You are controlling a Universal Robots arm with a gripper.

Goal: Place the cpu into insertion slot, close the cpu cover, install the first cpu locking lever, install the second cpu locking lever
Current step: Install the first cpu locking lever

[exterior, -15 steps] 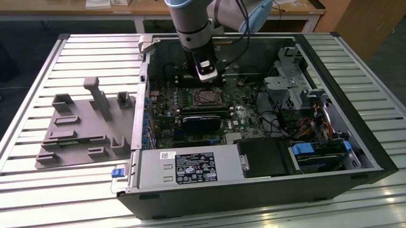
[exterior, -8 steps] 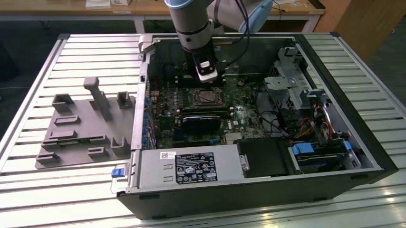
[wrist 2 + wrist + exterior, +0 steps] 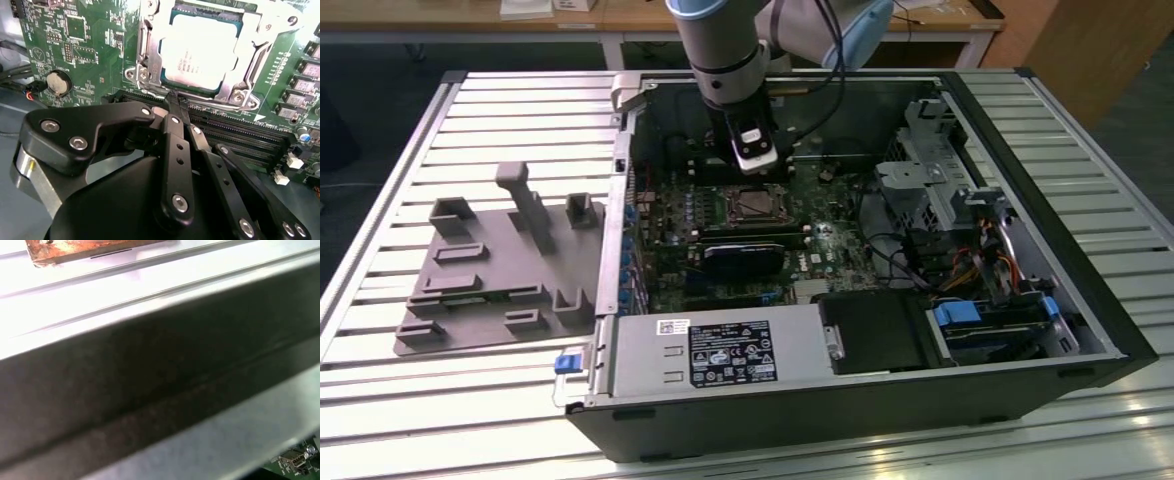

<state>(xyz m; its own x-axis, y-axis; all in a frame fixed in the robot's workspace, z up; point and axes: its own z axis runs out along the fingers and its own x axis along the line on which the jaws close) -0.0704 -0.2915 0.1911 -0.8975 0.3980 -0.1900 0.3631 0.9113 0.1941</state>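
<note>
Ribbed metal makes up the surface (image 3: 454,400), which carries an open computer case (image 3: 854,425) and, to the exterior view's left, a grey fixture tray (image 3: 494,290). We see the gripper (image 3: 754,180) hanging low inside the case, over the slot (image 3: 754,206).

The second wrist view shows us the detail. The cpu (image 3: 200,50) lies flat in the slot on the green board (image 3: 75,40), and the cover (image 3: 250,27) frames it, apparently down. The fingers (image 3: 172,125) are pressed together with nothing between them, and their tips sit just beside the near edge of the cover. A lever (image 3: 143,47) runs along one side, but we cannot tell whether it is hooked.

We judge the work to be at the lever stage, with placing and closing done. Latching would call for a firm, steady press that doesn't slip onto the board.

The first wrist view gives us the dark case wall (image 3: 150,390) up close. The exterior view alone shows us the whole layout.
</note>
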